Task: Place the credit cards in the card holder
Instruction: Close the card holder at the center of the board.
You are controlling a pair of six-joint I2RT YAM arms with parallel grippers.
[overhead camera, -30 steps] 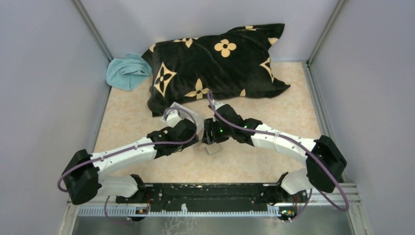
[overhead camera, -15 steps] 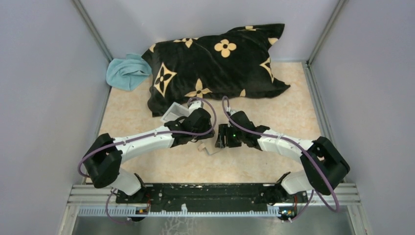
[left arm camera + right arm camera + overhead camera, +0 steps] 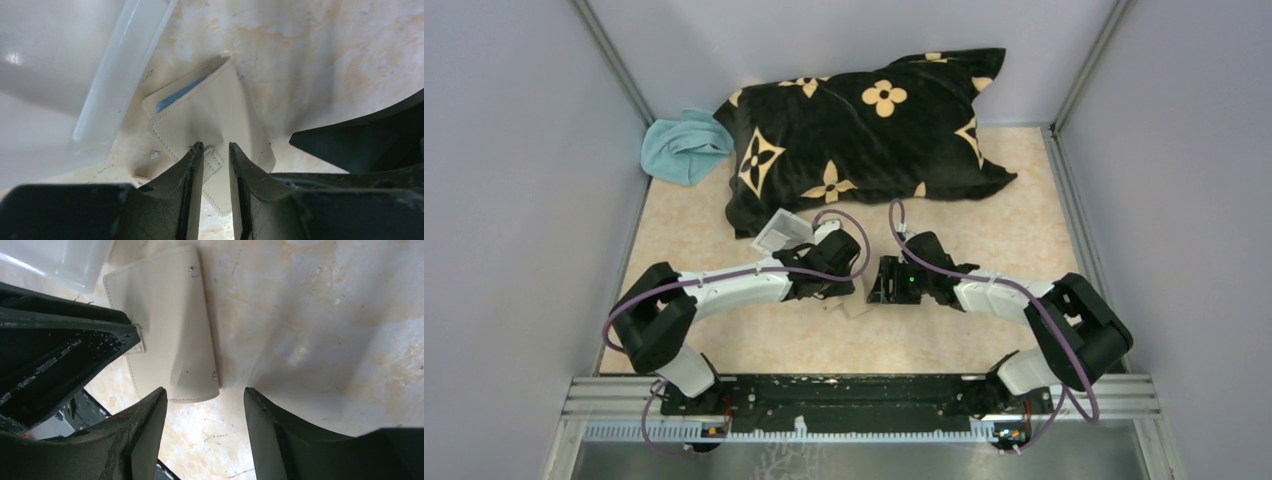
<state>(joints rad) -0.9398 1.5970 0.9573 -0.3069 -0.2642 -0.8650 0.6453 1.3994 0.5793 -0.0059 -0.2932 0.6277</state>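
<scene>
Tan and folded, the wallet [image 3: 855, 304] lies on the table [image 3: 984, 200] between the two grippers, just beside the clear tray [image 3: 781, 229]. From above it is mostly hidden under the left gripper [image 3: 841, 291] and right gripper [image 3: 882, 288]. Only the left wrist view shows a blue card [image 3: 181, 93] edge inside the wallet's fold. It also shows the stitched tab [image 3: 212, 164] in the narrow gap between the left fingers [image 3: 192, 170]; whether they pinch it cannot be told. Only the right wrist view shows two studs [image 3: 192, 271] outside, with the right fingers [image 3: 150, 425] spread wide and empty at the wallet's near edge.
</scene>
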